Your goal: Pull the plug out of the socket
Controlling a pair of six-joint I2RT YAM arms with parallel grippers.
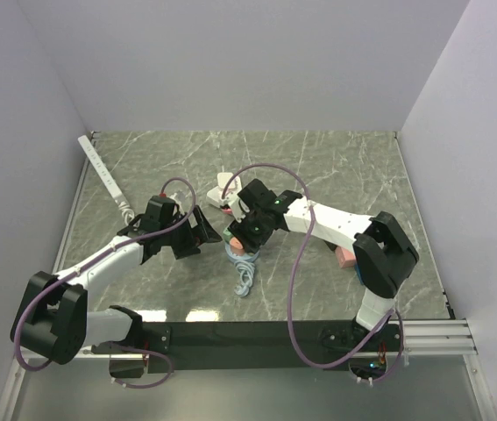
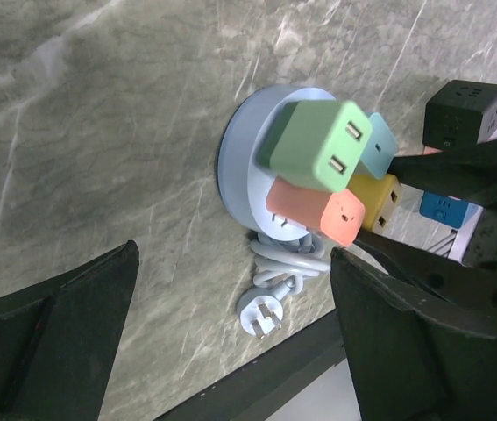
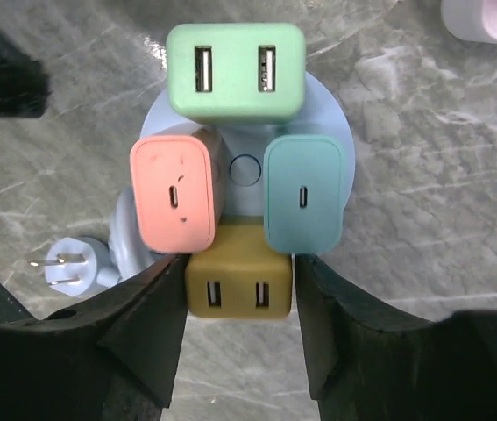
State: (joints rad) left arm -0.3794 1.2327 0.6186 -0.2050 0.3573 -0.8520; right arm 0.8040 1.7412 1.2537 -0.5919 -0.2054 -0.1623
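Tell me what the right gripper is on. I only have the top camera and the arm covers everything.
Observer: The right gripper is closed on the yellow plug, one finger against each side.
Operator: Anything else plugged in?
Observer: Three more: a green plug, a pink plug and a teal plug, all seated in the round socket.
Operator: Is the socket's own cord connected?
Observer: No, its cord plug lies loose on the table beside it, prongs bare.
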